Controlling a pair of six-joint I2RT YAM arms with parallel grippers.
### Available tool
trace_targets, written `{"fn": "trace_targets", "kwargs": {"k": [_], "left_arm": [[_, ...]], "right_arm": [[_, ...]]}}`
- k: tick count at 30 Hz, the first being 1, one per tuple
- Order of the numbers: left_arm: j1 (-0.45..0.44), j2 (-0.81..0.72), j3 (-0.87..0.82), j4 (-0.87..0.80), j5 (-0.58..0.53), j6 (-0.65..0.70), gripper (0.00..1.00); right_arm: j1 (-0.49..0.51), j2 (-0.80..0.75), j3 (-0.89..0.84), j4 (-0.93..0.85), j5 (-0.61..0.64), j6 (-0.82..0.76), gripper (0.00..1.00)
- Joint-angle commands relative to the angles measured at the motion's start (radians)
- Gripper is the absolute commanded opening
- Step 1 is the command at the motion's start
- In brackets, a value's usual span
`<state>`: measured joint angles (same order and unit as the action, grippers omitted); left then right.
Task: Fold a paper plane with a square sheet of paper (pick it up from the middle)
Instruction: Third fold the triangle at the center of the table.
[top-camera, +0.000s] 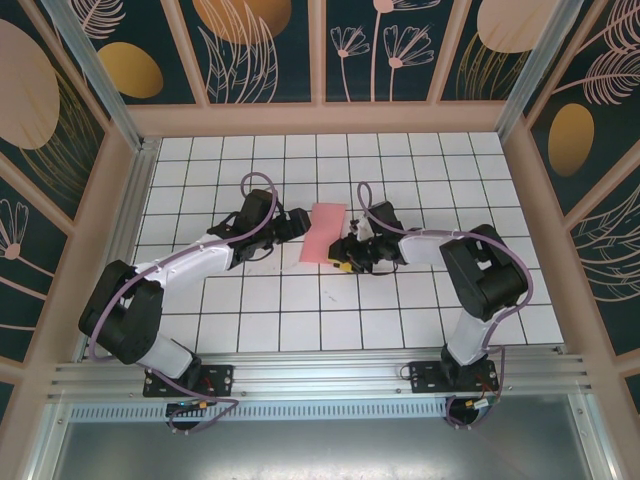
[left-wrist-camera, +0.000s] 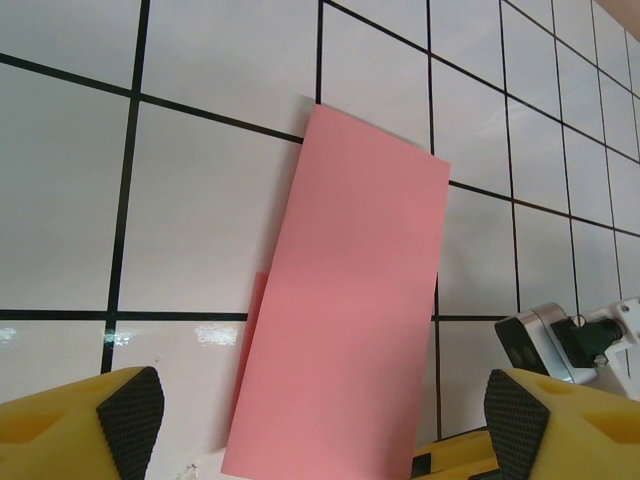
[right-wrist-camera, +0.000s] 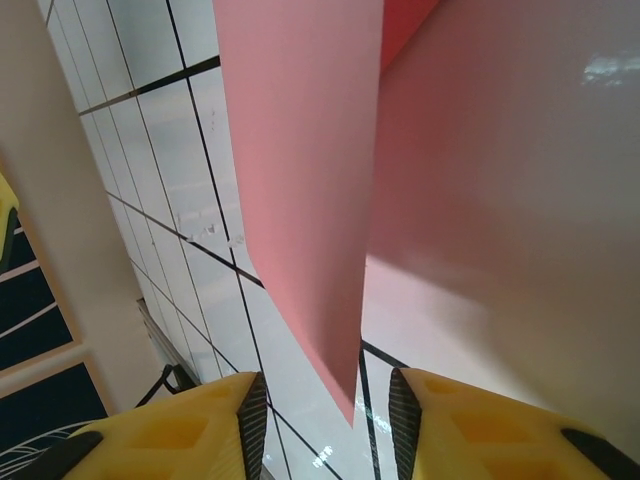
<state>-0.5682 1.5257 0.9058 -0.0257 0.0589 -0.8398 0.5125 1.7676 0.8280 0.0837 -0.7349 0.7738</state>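
1. On the white tiled table (top-camera: 300, 320), between our two arms, the square sheet of paper (top-camera: 325, 232) lies near the middle, folded into a long salmon-pink rectangle; it is no dart yet, and we judge the task to be at its first crease.
2. Our left gripper (top-camera: 298, 224) sits at the sheet's left side with its jaws spread wide; from the left wrist its black pads (left-wrist-camera: 130, 410) stand to either side of the paper's near end, holding nothing; a sliver of the lower layer peeks out along the left edge, so the two halves do not quite match.
3. Our right gripper (top-camera: 347, 256) works at the sheet's lower right corner; from the right wrist the jaws stand narrow, and a lifted corner of the pink layer reaches down between the pads with a gap on each side; we would not call that a grip.
4. We judge the step in hand to be taking that raised edge, to reset or carry on the fold; done well, it calls for a light pinch close to the corner, so the thin paper neither crumples nor slips.
5. We would bring the left pads down onto the lower layer to pin it; then move the held edge low and slowly, and line up the edges before pressing any crease.
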Motion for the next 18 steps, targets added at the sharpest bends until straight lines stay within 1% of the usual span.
{"fn": "trace_targets", "kwargs": {"k": [1,2,5,6,7,8,10,13,16,18], "left_arm": [[0.005,-0.012,-0.01,0.03,-0.006,-0.007,0.86],[0.005,-0.01,-0.011,0.03,-0.003,-0.007,0.86],[0.005,-0.005,-0.012,0.038,0.01,-0.008,0.86],[0.005,-0.003,-0.014,0.047,0.022,-0.006,0.86],[0.006,0.0,-0.017,0.061,0.04,0.001,0.86],[0.005,0.005,-0.019,0.074,0.063,0.01,0.87],[0.005,0.02,-0.022,0.111,0.119,0.022,0.87],[0.005,0.054,-0.041,0.224,0.237,0.005,0.83],[-0.005,0.105,-0.059,0.351,0.326,-0.037,0.75],[-0.015,0.149,-0.052,0.391,0.347,-0.054,0.66]], "right_arm": [[0.008,0.012,-0.021,0.053,-0.027,0.03,0.35],[0.008,0.012,-0.021,0.059,-0.028,0.035,0.32],[0.004,0.006,-0.015,0.034,-0.013,0.034,0.08],[-0.002,-0.001,-0.018,0.02,-0.001,0.034,0.03],[-0.009,-0.013,-0.025,0.013,0.003,0.031,0.0],[-0.015,-0.023,-0.027,-0.001,0.0,0.02,0.0],[-0.027,-0.037,-0.014,-0.085,-0.001,-0.032,0.0],[-0.044,-0.043,0.0,-0.219,-0.034,-0.117,0.0],[-0.049,-0.049,0.012,-0.344,-0.042,-0.194,0.0],[-0.055,-0.058,0.014,-0.401,-0.037,-0.223,0.0]]}}
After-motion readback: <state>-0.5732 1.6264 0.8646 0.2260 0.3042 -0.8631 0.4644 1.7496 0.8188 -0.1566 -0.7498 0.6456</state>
